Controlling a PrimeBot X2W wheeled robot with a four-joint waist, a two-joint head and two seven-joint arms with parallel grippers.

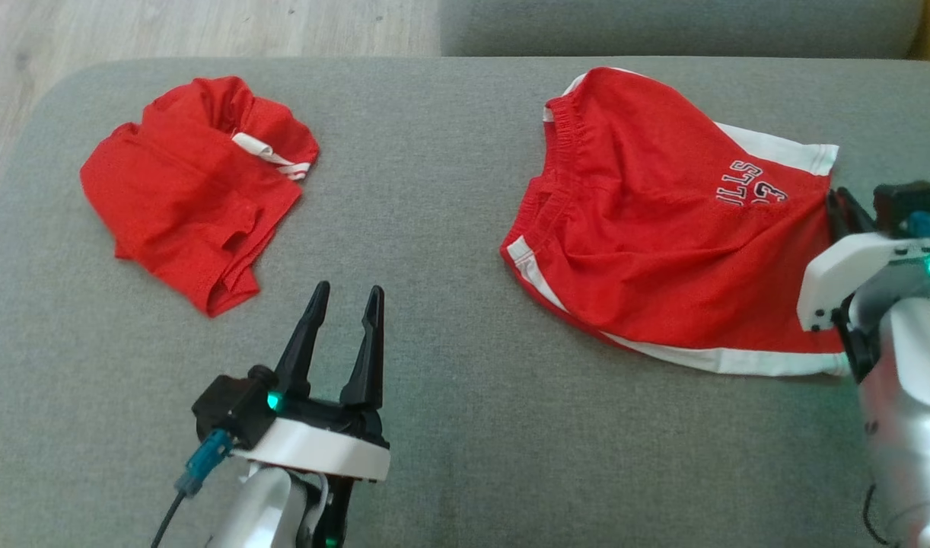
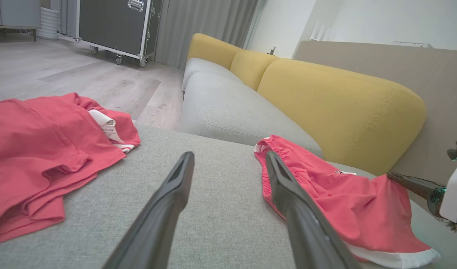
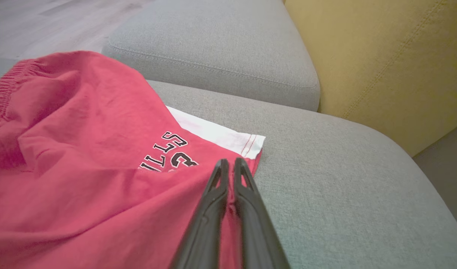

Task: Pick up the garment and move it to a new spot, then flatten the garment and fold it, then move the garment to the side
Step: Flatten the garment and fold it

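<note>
Crumpled red mesh garment lies apart on the grey fabric cushion. Right gripper — fingers pinched on the hem of the red white-trimmed shorts; left gripper gapes wide, empty.

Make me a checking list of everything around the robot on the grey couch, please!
Surface: grey fabric cushion, bare between the clothes.
Job's things: red shorts with white trim and black lettering, rumpled, lying on the right.
Clutter: crumpled red garment on the left, untouched.
Grippers: left gripper open, above bare cushion; right gripper shut on the shorts' hem by the white corner.
Cables: dark cable with blue plug at the left wrist.
Surroundings: yellow sofa back, wooden floor, black wheeled case.
</note>
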